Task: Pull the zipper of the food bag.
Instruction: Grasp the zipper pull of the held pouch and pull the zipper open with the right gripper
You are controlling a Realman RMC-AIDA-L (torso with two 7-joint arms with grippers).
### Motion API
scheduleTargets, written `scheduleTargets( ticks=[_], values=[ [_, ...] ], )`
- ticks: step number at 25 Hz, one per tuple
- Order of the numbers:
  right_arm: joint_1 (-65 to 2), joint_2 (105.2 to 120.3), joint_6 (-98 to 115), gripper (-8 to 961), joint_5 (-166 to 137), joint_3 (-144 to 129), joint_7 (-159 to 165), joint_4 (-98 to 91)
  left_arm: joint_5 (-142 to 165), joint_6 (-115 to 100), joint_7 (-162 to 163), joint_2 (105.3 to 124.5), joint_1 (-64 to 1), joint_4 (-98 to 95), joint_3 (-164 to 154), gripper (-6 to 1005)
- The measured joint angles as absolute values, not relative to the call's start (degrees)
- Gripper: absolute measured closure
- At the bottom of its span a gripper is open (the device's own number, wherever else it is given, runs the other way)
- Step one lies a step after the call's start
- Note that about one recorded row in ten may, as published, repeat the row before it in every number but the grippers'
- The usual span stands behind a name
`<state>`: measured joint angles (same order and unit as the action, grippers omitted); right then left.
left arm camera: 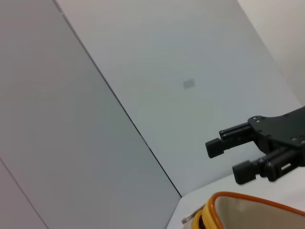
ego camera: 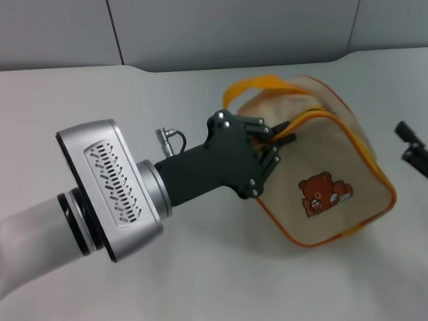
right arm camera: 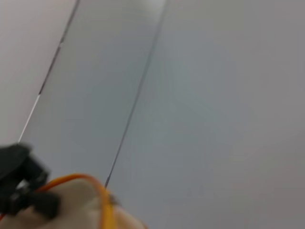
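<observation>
The food bag (ego camera: 326,189) is a beige canvas box with a brown bear picture, lying tilted on the white table right of centre. Its orange-yellow strap loop (ego camera: 260,84) arches over the far end. The zipper (ego camera: 310,117) runs as a narrow orange band along the top rim. My left gripper (ego camera: 291,131) reaches in from the left, its fingers closed together on the zip band at the bag's top; the pull is hidden between them. My right gripper (ego camera: 407,143) hangs open at the right edge, apart from the bag. It also shows in the left wrist view (left arm camera: 228,160), above the bag's rim (left arm camera: 257,214).
The white table (ego camera: 208,293) spreads around the bag, with grey wall panels (ego camera: 226,20) behind it. My left arm's silver wrist housing (ego camera: 113,189) fills the left foreground. The right wrist view shows the bag's corner (right arm camera: 71,205) and strap (right arm camera: 90,183).
</observation>
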<state>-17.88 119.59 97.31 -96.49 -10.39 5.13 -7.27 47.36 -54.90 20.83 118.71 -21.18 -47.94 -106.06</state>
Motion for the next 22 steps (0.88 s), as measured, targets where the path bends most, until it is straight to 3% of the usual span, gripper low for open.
scheduleTargets(
  ticks=[8,22],
  values=[
    [-18.51,119.80,98.48,163,-96.49,-8.90,-25.71,3.47,49.86,-54.99,20.70,118.49,-20.84,-51.70,-103.84,931],
    [-22.06,119.65,92.66,163,-97.03,-6.42,-27.04,4.25,51.56,-54.67,20.87,118.80,-20.95,-51.67,-103.70,934]
  ],
)
